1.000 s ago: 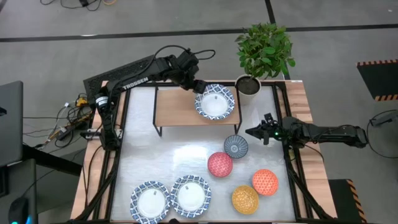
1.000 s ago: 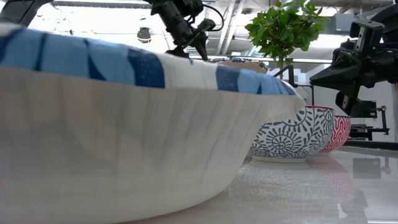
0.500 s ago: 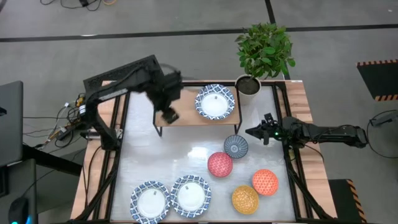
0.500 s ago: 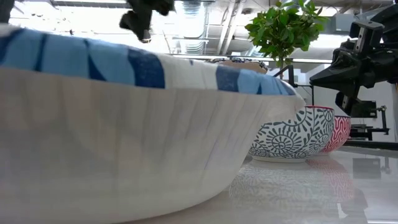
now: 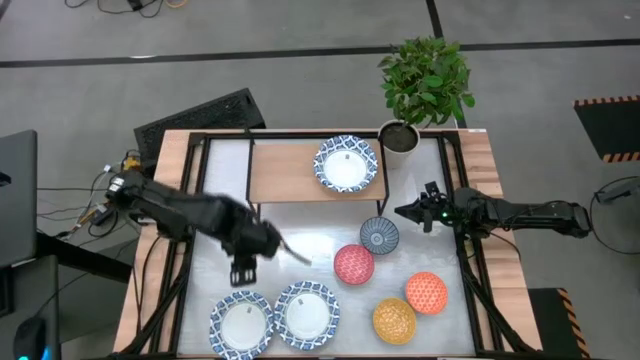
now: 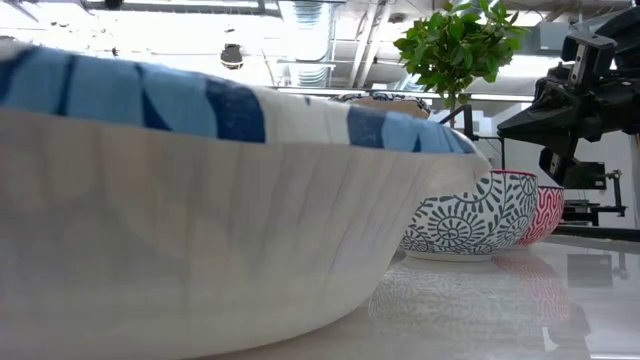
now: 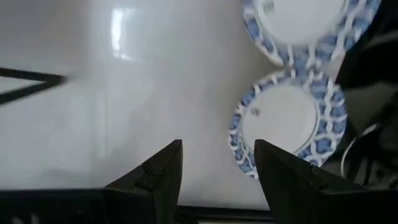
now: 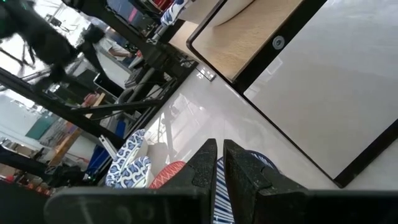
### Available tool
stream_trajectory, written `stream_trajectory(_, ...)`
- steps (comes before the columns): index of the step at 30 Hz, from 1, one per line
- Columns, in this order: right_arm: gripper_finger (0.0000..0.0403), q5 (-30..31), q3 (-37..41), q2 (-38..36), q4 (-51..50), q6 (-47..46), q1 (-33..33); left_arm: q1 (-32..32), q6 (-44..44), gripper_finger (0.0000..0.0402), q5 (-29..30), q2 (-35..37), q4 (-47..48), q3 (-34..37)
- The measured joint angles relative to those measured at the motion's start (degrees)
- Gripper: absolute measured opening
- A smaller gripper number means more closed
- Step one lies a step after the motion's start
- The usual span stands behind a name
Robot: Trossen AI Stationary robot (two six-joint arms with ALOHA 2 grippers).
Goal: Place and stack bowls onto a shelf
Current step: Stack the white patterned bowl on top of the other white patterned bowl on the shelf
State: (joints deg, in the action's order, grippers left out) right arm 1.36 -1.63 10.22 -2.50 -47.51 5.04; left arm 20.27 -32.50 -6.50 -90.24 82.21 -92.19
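Now left claw [image 5: 241,277], open, just above two wide bowls [image 5: 241,325].

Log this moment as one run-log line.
left gripper: open, empty, above wide bowls at table front | right gripper: shut, waiting by grey-blue bowl | shelf: one wide bowl on it

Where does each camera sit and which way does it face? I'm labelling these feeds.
High view: overhead, straight down on the shelf, the table and both arms.
Low view: at table height, behind a wide bowl, facing the room; the right arm shows at the right edge.
Left wrist view: over the left gripper, fingers apart, facing down at two wide bowls.
Right wrist view: behind the right gripper, fingers nearly together, looking across the table.
Shared: high and low views both show the grey-blue bowl.
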Motion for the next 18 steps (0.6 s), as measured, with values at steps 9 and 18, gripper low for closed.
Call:
stream_trajectory(9, 0.0057, 0.1, 0.0, 0.0, 0.0, 0.0, 0.0, 6.4, -3.5, 0.0183, -3.2, 0.0, -20.9, 19.7)
stream_trajectory(18, 0.0057, 0.2, 0.0, 0.0, 0.0, -0.1, 0.0, 12.4, -5.0, 0.0183, 0.5, -0.1, -30.8, 29.9)
